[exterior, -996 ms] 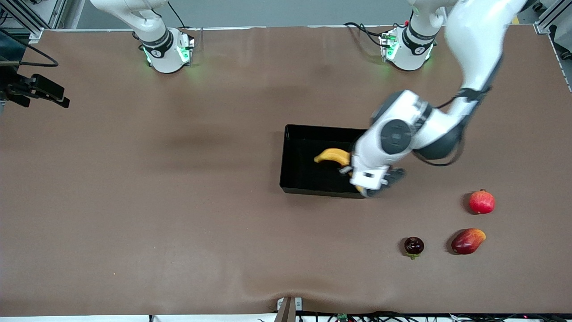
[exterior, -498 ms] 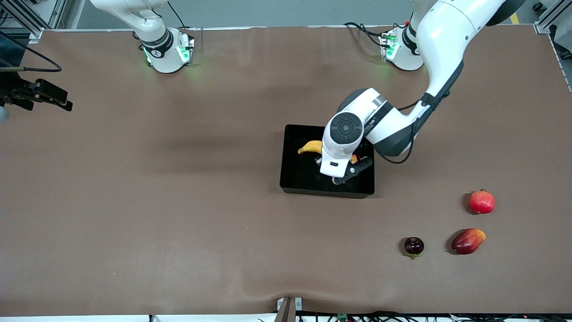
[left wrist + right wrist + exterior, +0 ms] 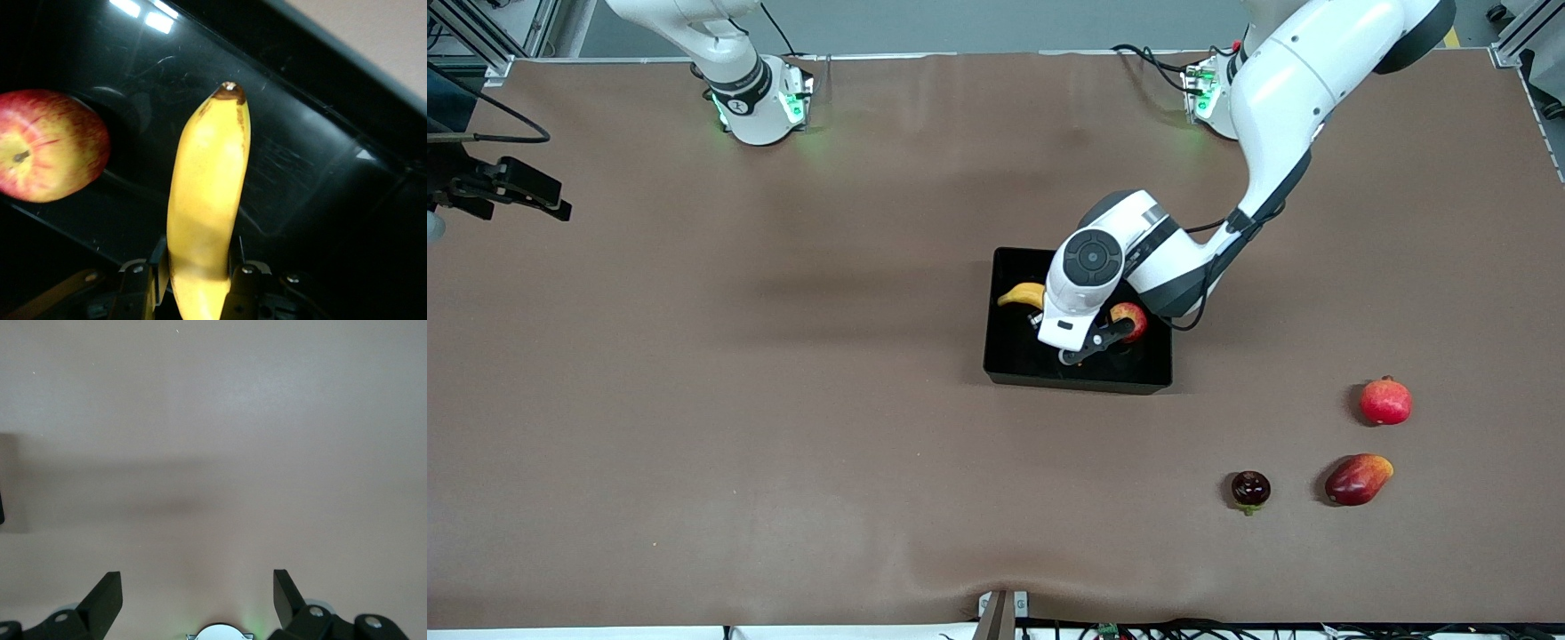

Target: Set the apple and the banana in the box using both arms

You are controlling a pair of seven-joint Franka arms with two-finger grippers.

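The black box [image 3: 1076, 382] sits mid-table. The apple [image 3: 1129, 318], red with yellow patches, lies inside it toward the left arm's end. My left gripper [image 3: 199, 267] is low over the box, shut on the yellow banana [image 3: 1021, 294]. In the front view the white wrist hides the fingers. In the left wrist view the banana [image 3: 210, 193] points at the box wall [image 3: 320, 87], with the apple [image 3: 47, 143] beside it. My right gripper [image 3: 198, 593] waits open over bare table at the right arm's end, with nothing between its fingers; the front view shows it [image 3: 534, 191] at the table's edge.
Three other fruits lie nearer the front camera toward the left arm's end: a round red one with a crown tip [image 3: 1385, 401], an oblong red-yellow one [image 3: 1357, 479] and a small dark one [image 3: 1250, 489]. Brown table surrounds the box.
My left arm has carried the banana across the box toward the right arm's end, uncovering the apple in the box. The right gripper has barely shifted.
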